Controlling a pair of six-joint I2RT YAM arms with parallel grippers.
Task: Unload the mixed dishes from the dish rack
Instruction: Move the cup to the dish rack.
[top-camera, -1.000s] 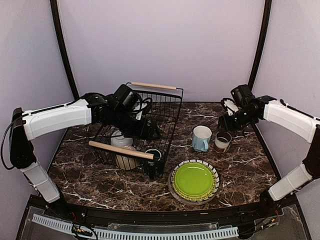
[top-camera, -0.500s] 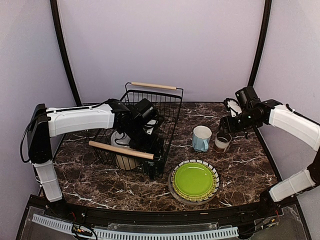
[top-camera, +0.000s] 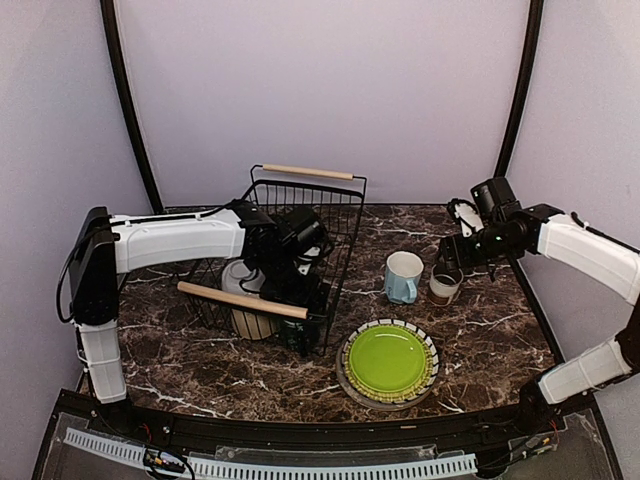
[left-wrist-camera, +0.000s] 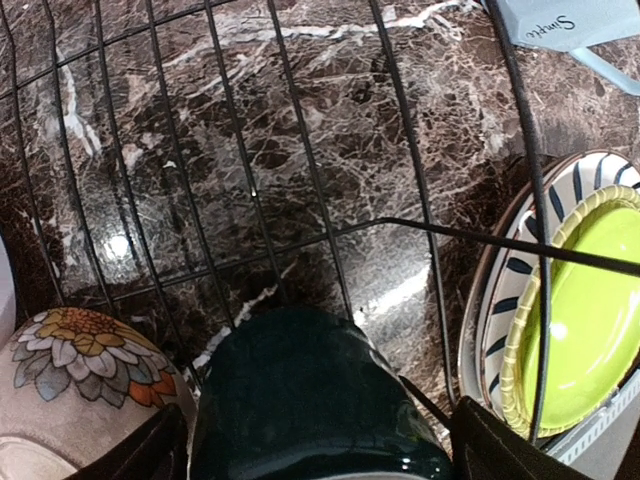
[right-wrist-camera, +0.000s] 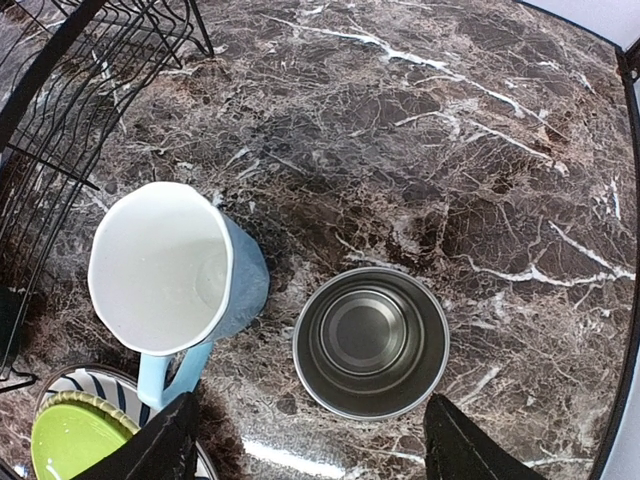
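Observation:
The dish rack (top-camera: 345, 225) stands left of centre. My left gripper (top-camera: 300, 288) reaches down inside it at the near right corner. In the left wrist view my left gripper (left-wrist-camera: 320, 455) is open, its jaws wide astride the dark green mug (left-wrist-camera: 310, 390), with thin gaps at both sides. A floral cream bowl (left-wrist-camera: 80, 365) sits just left of it. My right gripper (right-wrist-camera: 308, 445) hangs open over the brown-white cup (right-wrist-camera: 370, 340), holding nothing. The light blue mug (right-wrist-camera: 165, 265) stands left of the cup. A lime-green plate (top-camera: 388, 360) lies on the striped plate (top-camera: 432, 350).
A white bowl (top-camera: 238, 275) and the cream bowl (top-camera: 250, 322) sit in the rack behind its near wooden handle (top-camera: 240, 300). The plate stack lies just right of the rack's near corner. Curved black frame posts (top-camera: 520, 90) rise at both back corners.
My left gripper has moved straight down into the rack's near corner, over the dark green mug. My right gripper has opened wider above the cup and shifted slightly.

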